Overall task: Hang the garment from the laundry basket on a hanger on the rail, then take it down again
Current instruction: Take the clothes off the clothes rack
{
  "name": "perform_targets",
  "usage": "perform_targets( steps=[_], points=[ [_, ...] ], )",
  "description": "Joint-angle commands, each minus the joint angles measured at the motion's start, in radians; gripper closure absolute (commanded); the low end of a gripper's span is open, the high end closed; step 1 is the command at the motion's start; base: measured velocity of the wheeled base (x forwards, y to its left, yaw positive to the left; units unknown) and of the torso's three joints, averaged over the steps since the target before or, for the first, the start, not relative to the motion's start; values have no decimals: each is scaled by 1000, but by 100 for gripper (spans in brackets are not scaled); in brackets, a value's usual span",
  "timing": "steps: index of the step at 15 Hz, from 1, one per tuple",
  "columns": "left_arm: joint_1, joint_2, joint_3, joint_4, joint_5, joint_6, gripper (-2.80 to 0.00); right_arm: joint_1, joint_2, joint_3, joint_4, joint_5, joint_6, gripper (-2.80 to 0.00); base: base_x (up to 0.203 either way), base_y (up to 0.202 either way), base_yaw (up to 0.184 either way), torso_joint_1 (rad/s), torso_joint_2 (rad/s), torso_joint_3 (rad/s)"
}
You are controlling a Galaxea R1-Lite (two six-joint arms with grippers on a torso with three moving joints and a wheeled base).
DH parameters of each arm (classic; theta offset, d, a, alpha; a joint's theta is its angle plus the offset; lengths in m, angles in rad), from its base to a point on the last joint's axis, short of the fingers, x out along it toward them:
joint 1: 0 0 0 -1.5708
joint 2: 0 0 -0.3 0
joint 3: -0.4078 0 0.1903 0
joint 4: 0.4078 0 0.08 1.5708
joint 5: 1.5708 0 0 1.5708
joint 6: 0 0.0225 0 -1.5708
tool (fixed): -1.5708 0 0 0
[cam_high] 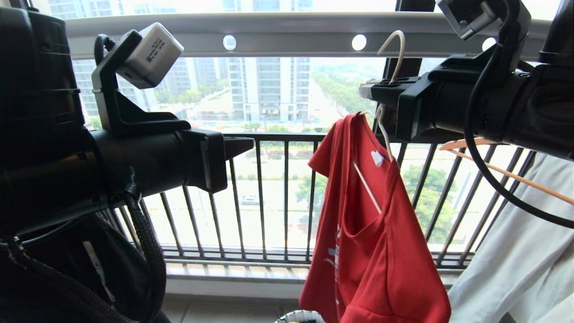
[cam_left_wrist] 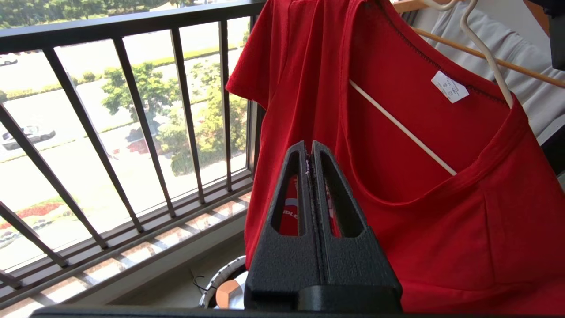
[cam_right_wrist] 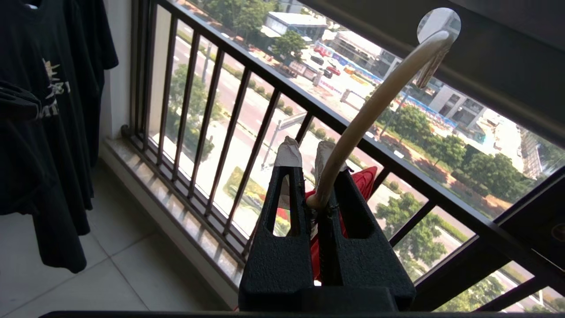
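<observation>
Shirt (cam_high: 381, 251) is on hanger (cam_high: 389, 80), pinched at its neck by right gripper (cam_right_wrist: 309, 176) below rail (cam_high: 291, 33), hook apparently unseated; left gripper (cam_left_wrist: 312, 150) closed, empty.

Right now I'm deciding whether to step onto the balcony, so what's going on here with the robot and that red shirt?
The right gripper is shut on the neck of the white wire hanger, holding it up close to the grey rail. I can't tell whether the hook is on the rail. The red T-shirt hangs on that hanger. The left gripper is shut and empty, beside the shirt. The laundry basket sits on the floor below.
</observation>
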Motion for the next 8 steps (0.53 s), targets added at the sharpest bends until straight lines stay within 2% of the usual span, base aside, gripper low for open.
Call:
perform_targets(
  steps=[1, 8],
  points=[
    [0, 0, 0, -2, 1, -1, 0, 0, 35, -30, -3, 0, -5, 0, 0, 0, 0, 0, 0, 0],
    [1, -18, -9, -3, 1, -2, 0, -7, 105, -111, -4, 0, -33, 0, 0, 0, 0, 0, 0, 0]
  ],
)
